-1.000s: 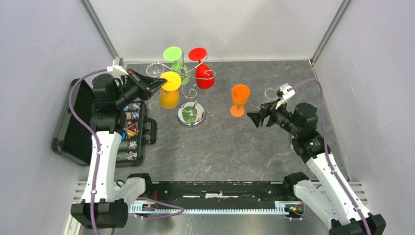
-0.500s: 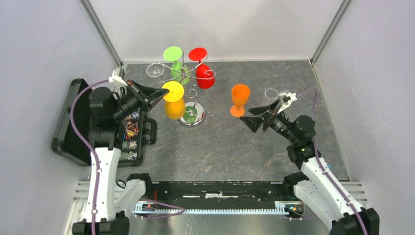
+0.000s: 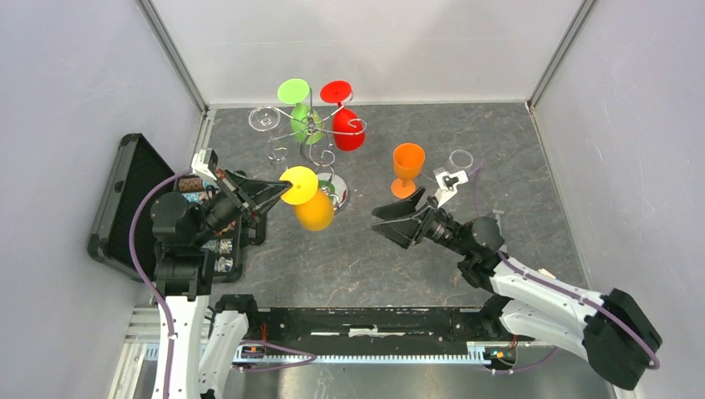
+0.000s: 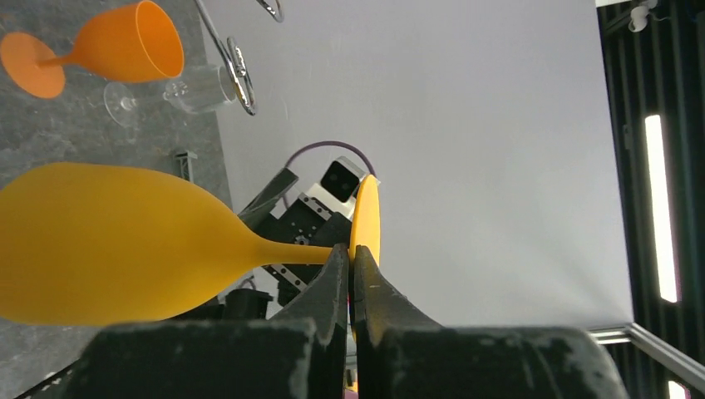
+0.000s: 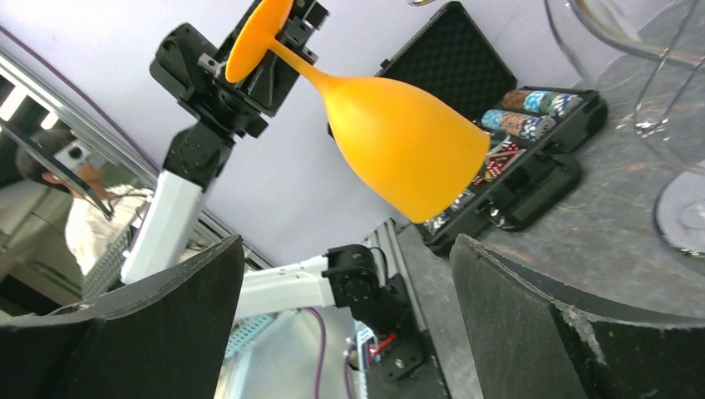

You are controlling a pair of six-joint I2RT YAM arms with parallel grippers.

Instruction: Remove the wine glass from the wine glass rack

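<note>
My left gripper (image 3: 277, 190) is shut on the foot of a yellow wine glass (image 3: 313, 208), held upside down in the air, off the rack and in front of it. In the left wrist view the fingers (image 4: 337, 274) pinch the foot, bowl (image 4: 116, 241) to the left. The chrome wine glass rack (image 3: 320, 133) stands at the back with a green glass (image 3: 297, 101) and a red glass (image 3: 342, 116) hanging on it. My right gripper (image 3: 391, 224) is open and empty, pointing left at the yellow glass (image 5: 391, 137).
An orange glass (image 3: 407, 166) stands upright right of the rack. A clear glass (image 3: 263, 118) hangs at the rack's back left; another clear glass (image 3: 460, 158) is at the right. An open black case (image 3: 137, 199) of small items lies at the left.
My left gripper has carried the yellow glass off the rack, toward the front and right. My right gripper has swung left and nearer, toward the glass.
</note>
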